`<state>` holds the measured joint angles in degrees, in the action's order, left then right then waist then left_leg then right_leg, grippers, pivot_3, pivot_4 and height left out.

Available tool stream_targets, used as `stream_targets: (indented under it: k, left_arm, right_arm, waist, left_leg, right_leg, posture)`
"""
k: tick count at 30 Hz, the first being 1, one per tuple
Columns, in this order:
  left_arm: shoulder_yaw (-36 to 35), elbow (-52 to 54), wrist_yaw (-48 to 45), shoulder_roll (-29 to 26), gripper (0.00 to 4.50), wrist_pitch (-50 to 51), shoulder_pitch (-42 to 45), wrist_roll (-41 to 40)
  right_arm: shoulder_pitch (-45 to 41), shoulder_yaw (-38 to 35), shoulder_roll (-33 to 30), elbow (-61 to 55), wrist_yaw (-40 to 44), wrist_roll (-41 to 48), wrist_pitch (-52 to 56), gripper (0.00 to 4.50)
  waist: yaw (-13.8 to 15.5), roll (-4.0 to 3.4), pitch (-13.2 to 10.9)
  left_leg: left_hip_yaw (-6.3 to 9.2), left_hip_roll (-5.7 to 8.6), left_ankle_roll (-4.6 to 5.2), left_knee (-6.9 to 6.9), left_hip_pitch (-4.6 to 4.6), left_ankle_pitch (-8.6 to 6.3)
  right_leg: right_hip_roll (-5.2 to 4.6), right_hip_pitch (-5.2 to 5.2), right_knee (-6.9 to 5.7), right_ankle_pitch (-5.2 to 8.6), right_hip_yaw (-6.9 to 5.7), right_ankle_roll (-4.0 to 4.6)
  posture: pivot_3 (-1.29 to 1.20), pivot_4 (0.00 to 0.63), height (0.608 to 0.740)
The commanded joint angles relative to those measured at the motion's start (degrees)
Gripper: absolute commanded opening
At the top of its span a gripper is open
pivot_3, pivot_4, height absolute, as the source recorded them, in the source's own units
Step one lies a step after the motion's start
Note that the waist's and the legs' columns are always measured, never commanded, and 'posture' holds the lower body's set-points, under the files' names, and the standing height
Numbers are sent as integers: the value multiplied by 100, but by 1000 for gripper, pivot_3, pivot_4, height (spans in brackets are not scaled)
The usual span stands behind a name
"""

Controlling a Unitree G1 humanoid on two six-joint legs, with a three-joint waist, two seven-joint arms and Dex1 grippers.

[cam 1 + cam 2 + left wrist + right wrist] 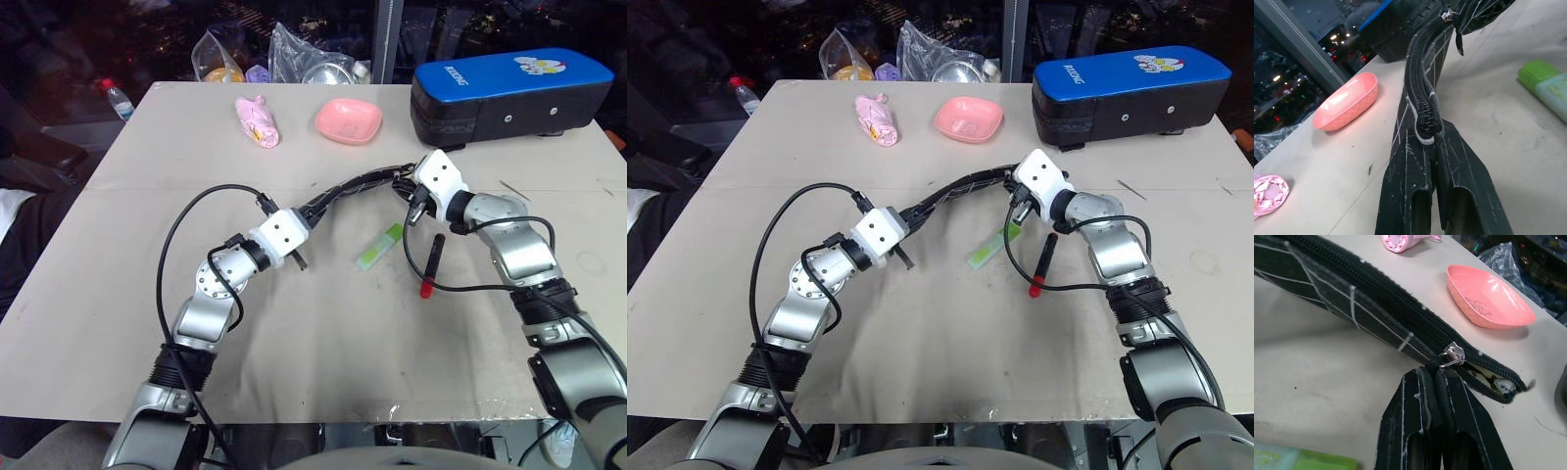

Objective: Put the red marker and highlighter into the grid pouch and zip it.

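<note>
The flat black fabric grid pouch with white lines point(348, 191) hangs stretched above the middle of the tabletop point(147, 157): the left gripper point(1431, 147) pinches one end, the right gripper point(1434, 382) pinches the dark zipper pull. The chunky light-green highlighter point(380, 246) and black red-ended marker point(432, 264) lie below, toward the right edge. The zipper looks nearly closed, so opening comes next: draw the pull along

A pale beige rectangular bench point(323, 333) fills the view under even light. Beyond its 12 o'clock edge stands a grey metal upright post point(388, 39) against dark glass speckled with small reflected lights.
</note>
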<state>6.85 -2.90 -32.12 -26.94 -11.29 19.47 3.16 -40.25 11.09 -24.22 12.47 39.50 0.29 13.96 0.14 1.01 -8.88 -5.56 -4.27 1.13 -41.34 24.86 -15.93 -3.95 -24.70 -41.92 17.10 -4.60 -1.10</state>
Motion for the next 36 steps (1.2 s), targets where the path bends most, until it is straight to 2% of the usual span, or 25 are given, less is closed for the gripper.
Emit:
stream_targets:
  k: [1, 13, 36]
  left_arm:
    - [5, 258, -30, -33, 0, -138, 24, 31]
    - [50, 79, -302, -373, 0, -565, 84, 250]
    - [92, -57, -485, -495, 0, -885, 38, 431]
  right_arm:
    - [-165, 79, -3, -127, 127, -64, -236, 37]
    - [-222, 228, -282, 189, 403, -579, -841, 37]
    - [-312, 606, -506, 119, 929, -1152, -1646, 37]
  waist:
    - [-5, 0, 0]
    - [-42, 0, -1]
    - [-75, -2, -2]
  left_leg:
    - [0, 0, 0, 0, 0, 0]
    - [-1, 0, 0, 0, 0, 0]
    - [-2, -1, 0, 1, 0, 0]
  right_leg:
    - [0, 0, 0, 0, 0, 0]
    - [0, 0, 1, 0, 0, 0]
    - [-2, -2, 1, 0, 0, 0]
  posture:
    - [0, 150, 686]
    - [0, 150, 686]
    - [0, 150, 686]
